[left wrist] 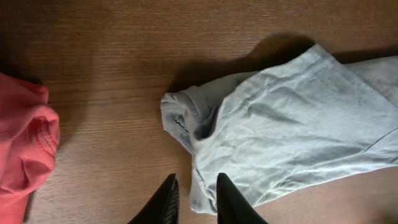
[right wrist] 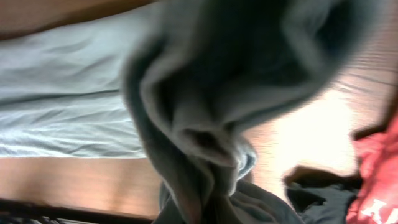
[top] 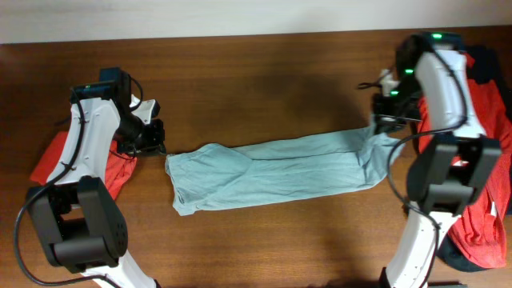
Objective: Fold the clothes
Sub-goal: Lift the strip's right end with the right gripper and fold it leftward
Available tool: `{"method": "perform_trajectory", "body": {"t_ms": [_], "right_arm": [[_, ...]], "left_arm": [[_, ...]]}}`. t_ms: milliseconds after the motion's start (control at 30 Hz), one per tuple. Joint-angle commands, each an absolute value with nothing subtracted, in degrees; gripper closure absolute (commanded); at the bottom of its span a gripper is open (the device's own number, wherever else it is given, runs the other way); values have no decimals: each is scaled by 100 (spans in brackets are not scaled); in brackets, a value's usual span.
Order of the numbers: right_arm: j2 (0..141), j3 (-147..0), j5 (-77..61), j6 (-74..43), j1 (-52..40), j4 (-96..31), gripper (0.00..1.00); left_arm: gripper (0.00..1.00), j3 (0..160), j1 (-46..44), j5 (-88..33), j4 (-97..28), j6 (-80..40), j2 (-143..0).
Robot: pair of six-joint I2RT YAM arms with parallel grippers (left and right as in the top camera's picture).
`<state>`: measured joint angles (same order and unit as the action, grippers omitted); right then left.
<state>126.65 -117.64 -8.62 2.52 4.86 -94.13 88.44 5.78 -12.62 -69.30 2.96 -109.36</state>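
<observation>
The pale blue garment [top: 272,172] lies stretched across the middle of the table [top: 264,72], its 3 o'clock end lifted and bunched in the clenched right gripper [top: 382,120]. The left gripper [left wrist: 194,202] hovers at the 9 o'clock hem, slightly parted and empty. It should probably stay still while the right gripper folds its end inward. No containers show. Red clothing [top: 56,160] lies at 9 o'clock and a red-and-dark pile [top: 490,104] at 3 o'clock.

A dark brown wooden table [top: 264,64] with fine grain fills the scene. A pale, off-white strip [top: 200,16] runs beyond its far edge. Bright glare [right wrist: 311,134] washes one patch of wood.
</observation>
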Motion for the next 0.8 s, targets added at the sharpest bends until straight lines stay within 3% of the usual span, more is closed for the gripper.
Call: {"method": "perform_trajectory", "body": {"t_ms": [0, 333, 600, 767], "right_arm": [[12488, -11841, -829, -30, -183, -9450, 96], [12715, -11839, -827, -301, -1872, -9242, 96], [12978, -11828, -834, -502, -2477, -9118, 96], [12978, -11828, -834, -499, -2517, -9120, 83]], "left_arm": [[79, 8812, 567, -1328, -6919, 217, -10766], [79, 8812, 567, -1330, -6919, 217, -10766], [79, 8812, 567, -1328, -6921, 217, -10766], [79, 8812, 567, -1330, -6921, 217, -10766]]}}
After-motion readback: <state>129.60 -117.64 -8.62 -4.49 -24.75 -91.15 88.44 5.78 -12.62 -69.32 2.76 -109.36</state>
